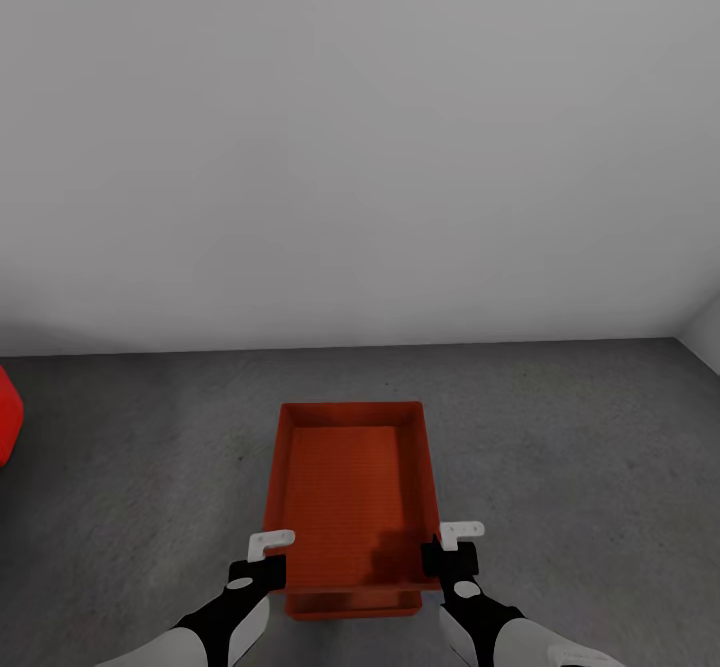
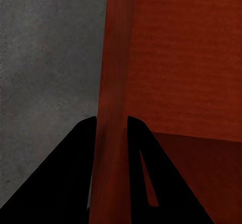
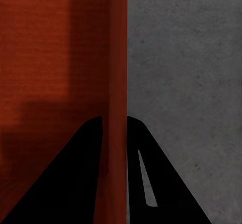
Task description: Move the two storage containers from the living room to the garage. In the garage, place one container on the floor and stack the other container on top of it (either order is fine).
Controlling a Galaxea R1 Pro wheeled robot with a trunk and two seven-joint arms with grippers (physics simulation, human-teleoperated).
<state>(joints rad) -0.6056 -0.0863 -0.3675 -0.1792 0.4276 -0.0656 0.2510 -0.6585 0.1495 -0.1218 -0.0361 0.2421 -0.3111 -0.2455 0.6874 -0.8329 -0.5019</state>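
Note:
A red-orange storage container (image 1: 350, 487) lies lengthwise in front of me over the dark grey concrete floor (image 1: 580, 447) of the garage. Under its near end the rim of a second storage container (image 1: 352, 606) pokes out, so the two are stacked or nearly so; whether they touch I cannot tell. My left gripper (image 1: 270, 555) is shut on the upper container's left wall (image 2: 113, 72), one black finger (image 2: 70, 173) on each side. My right gripper (image 1: 447, 545) is shut on its right wall (image 3: 117, 57) in the same way.
A plain white wall (image 1: 360, 147) rises just beyond the containers, with a corner at the far right (image 1: 703, 332). A piece of the red car (image 1: 8, 427) shows at the left edge. Bare concrete lies on both sides of the containers.

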